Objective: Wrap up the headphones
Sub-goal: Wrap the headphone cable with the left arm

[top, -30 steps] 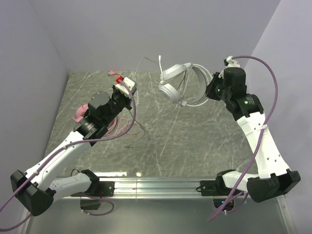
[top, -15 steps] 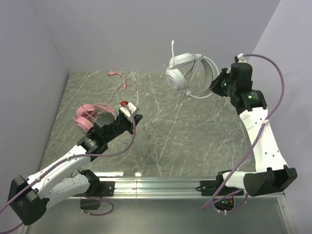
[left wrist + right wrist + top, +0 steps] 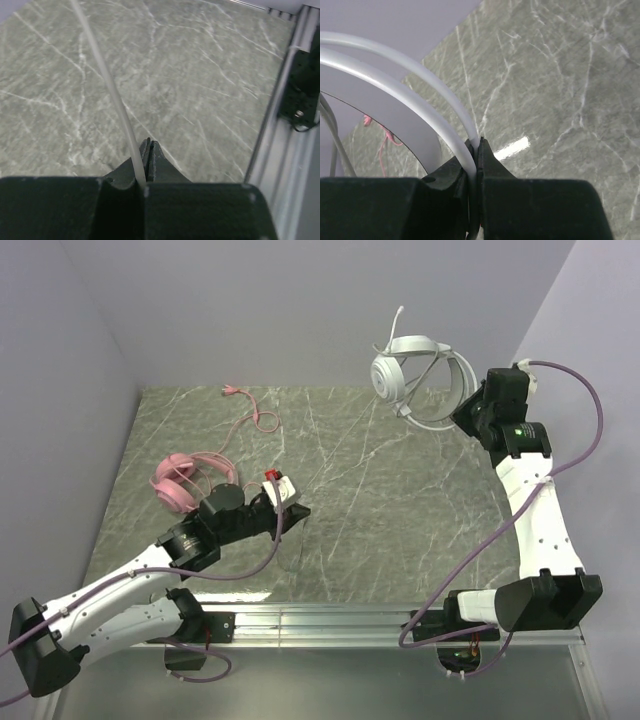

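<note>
Since the thin white cord (image 3: 107, 85) runs straight out from between its jaws, the left gripper (image 3: 296, 510), low over the grey marble-look tabletop (image 3: 400, 530) just right of the pink padded over-ear headset (image 3: 185, 482), plainly has that cord pinched tight. Far beyond and to the right of the pink headset, the right gripper (image 3: 470, 412) is clamped on the band (image 3: 405, 90) of the white-grey round-cupped headset (image 3: 400, 375), held high off the table. To wrap well, I'd say hold gentle tension and lay even turns, never letting the cord slip the pinch.
</note>
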`<control>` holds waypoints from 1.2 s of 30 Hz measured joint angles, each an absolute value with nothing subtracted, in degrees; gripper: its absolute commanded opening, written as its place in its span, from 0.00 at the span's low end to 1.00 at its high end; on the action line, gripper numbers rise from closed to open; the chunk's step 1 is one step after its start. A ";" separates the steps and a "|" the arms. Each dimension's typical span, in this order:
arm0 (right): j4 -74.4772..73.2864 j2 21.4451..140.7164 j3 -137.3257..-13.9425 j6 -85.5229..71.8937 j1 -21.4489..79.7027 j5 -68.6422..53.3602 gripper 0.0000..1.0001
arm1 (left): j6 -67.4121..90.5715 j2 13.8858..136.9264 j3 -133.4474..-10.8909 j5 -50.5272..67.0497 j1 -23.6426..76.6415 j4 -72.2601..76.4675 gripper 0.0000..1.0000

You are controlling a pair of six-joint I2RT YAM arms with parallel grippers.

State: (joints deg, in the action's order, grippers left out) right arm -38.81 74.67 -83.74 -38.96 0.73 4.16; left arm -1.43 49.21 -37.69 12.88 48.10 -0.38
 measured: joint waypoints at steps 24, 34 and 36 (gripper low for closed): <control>-46.35 79.59 -83.59 -40.62 -2.26 6.85 0.00 | -3.40 53.28 -48.45 19.92 53.32 -13.19 0.01; -53.28 84.23 -87.81 -42.50 -2.79 8.34 0.00 | -3.49 56.27 -47.24 23.44 54.30 -10.31 0.00; -53.32 84.20 -87.81 -42.87 -2.79 8.58 0.00 | -3.68 56.38 -47.24 24.14 54.54 -10.33 0.01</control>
State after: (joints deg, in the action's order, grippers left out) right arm -53.32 84.20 -87.81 -42.87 -2.79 8.58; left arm -3.68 56.38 -47.24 24.14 54.54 -10.33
